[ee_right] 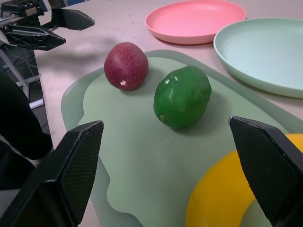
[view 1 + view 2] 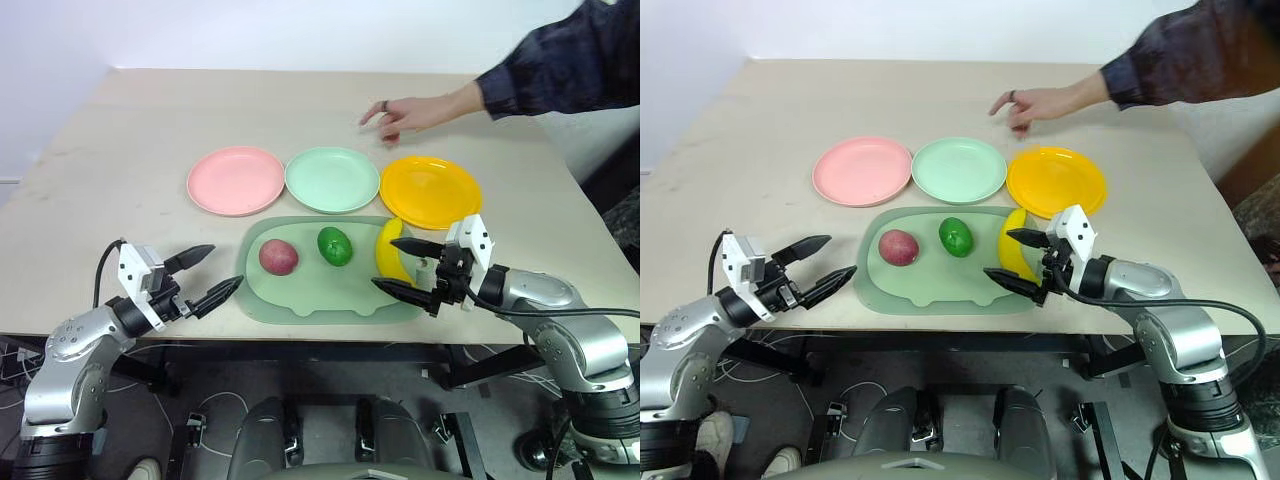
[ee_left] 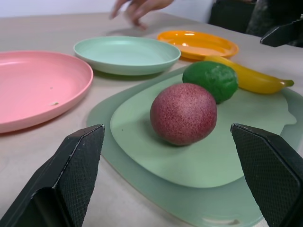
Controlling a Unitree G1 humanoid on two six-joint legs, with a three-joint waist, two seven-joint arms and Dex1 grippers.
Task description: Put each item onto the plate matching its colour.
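Both grippers sit lowest in the head views, at the near edge of the beige table (image 2: 100,180). At lower left, the left gripper (image 2: 205,275) has its two black fingers spread apart with nothing between them, pointing toward the centre of the frame. At lower right, the right gripper (image 2: 412,268) is likewise spread wide and empty; its fingers point toward the centre, and its upper finger crosses in front of the curved yellow toy banana (image 2: 388,250), though whether it touches the banana cannot be told.

Between the two grippers lies the larger pale green flat mat with rounded corners (image 2: 320,295). Three toy foods rest on it in a row: the dark red, speckled, roundish potato-like lump (image 2: 278,257) toward the left, the glossy green oval fruit (image 2: 335,246) in the middle, and the banana at the mat's right edge.

Just above the mat in the frame, three round plastic plates stand in a line, all bare: the pink plate (image 2: 236,180) on the left, the mint green plate (image 2: 332,179) in the centre and the orange-yellow plate (image 2: 430,191) on the right.

At upper right, a person's hand (image 2: 410,115) in a dark sleeve (image 2: 560,70) reaches over the table, just above the orange-yellow plate in the frame.
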